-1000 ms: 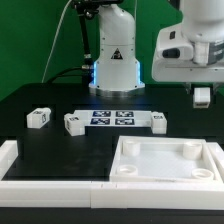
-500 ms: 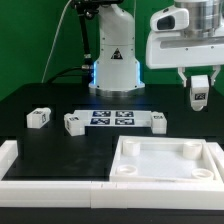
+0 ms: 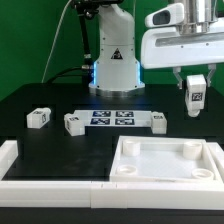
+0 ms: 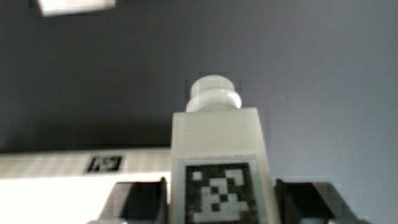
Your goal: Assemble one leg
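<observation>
White robot arm's two-finger gripper (image 3: 196, 86) is hanging high over the black table (image 3: 40, 140) at the exterior view's right, wrist pointing straight down. Its dark fingers (image 4: 139, 202) are clamping the sides of one small white stubby block-like leg (image 3: 196, 98) with black-and-white square tags. The held leg is sitting in the air, clear of the table, on the side of the large white square tray-like panel (image 3: 165, 158) with round corner sockets. Its long axis is running vertical, in line with the fingers. The wrist view is showing its rounded stud end (image 4: 214, 95) pointing away from the gripper, toward the table. Counting four legs: one held, three lying on the table. A far-left leg (image 3: 39, 118) is lying apart, and a second leg (image 3: 74, 123) and a third leg (image 3: 158, 121) are flanking the thin flat white marker board (image 3: 112, 118). One panel, one marker board.
</observation>
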Tool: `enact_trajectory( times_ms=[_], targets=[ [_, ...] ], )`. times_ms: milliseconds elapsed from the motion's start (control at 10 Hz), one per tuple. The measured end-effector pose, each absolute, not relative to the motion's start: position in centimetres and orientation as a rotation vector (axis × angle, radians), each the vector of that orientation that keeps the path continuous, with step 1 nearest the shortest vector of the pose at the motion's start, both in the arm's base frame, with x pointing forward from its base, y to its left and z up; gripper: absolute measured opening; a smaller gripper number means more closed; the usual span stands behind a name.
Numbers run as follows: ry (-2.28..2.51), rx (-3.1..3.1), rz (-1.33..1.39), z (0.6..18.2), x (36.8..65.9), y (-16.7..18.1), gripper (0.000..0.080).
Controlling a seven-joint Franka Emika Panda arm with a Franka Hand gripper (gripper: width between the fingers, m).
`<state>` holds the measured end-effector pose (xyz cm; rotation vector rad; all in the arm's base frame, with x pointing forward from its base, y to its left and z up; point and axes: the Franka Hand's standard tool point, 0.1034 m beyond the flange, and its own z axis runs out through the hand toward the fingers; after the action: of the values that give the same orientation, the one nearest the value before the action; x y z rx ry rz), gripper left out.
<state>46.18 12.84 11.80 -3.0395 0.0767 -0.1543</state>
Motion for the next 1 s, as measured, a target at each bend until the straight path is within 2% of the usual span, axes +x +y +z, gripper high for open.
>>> enact_trajectory(
  times_ms=[200,800,1000],
  targets=[
    [0.052,-3.039,-0.168,12.6,48.5,11.8,0.029],
    [0.013,-3.043,-0.161,12.3,48.3,11.7,0.029],
    [-0.027,-3.046,-0.176,12.1,51.5,9.9,0.029]
  ],
)
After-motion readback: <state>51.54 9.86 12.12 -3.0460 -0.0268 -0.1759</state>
